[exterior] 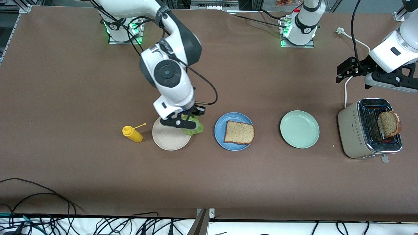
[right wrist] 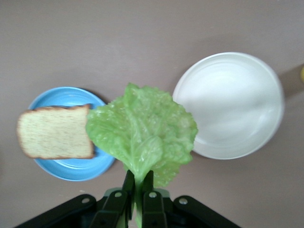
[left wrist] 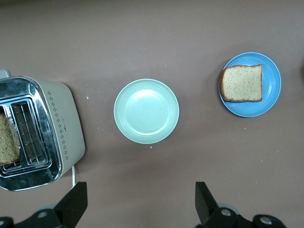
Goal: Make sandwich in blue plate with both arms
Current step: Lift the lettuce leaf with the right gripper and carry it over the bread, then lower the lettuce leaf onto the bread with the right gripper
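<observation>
front view, right gripper (exterior: 191, 118) clamped on lettuce leaf (exterior: 193, 128) largely hidden under wrist, left gripper (exterior: 343, 73) fingers apart

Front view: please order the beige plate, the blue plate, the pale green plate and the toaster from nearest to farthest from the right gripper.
1. beige plate, partly under the right gripper
2. blue plate, next along toward the left arm's end
3. pale green plate, past the blue one
4. toaster, at the left arm's end
</observation>
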Controlling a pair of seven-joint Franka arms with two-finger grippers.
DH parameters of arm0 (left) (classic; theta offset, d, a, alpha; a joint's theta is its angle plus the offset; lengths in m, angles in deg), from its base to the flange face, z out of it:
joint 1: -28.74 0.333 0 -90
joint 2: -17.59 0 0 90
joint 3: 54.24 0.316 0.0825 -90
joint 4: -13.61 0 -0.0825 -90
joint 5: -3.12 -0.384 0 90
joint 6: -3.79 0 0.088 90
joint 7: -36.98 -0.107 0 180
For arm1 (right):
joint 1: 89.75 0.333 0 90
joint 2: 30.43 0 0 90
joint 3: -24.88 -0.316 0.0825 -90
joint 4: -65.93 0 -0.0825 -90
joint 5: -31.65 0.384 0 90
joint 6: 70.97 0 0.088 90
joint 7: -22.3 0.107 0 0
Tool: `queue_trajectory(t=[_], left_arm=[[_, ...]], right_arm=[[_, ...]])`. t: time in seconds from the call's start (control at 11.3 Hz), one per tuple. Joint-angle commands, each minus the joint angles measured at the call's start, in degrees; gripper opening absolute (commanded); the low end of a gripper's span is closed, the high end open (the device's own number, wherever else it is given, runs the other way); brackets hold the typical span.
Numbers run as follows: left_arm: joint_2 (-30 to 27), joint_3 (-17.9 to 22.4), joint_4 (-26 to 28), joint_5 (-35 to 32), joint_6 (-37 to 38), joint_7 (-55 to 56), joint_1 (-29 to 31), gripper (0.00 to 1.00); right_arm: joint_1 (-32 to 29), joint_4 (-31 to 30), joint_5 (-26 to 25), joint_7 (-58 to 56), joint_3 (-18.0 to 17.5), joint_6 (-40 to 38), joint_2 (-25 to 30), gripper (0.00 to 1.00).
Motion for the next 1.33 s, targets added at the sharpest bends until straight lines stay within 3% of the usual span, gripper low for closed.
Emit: queue_trajectory(t=[0.0, 0.8, 1.24], left_arm=[[0.71, 0.28, -1.88, 1.06, 1.45, -0.85, -0.08, 1.0], [0.71, 0.28, -1.88, 1.06, 1.45, -0.85, -0.17, 1.0], [0.8, 0.28, -1.88, 1.06, 1.45, -0.85, -0.08, 1.0]], right_arm=[[1.77, 4.01, 1.31, 9.84, -2.82, 6.32, -2.86, 0.0], [10.13, 5.51, 0.52, 26.81, -2.48, 22.94, -12.61, 0.0], [10.13, 5.51, 0.08, 26.74, -2.13, 30.94, -15.25, 0.0]])
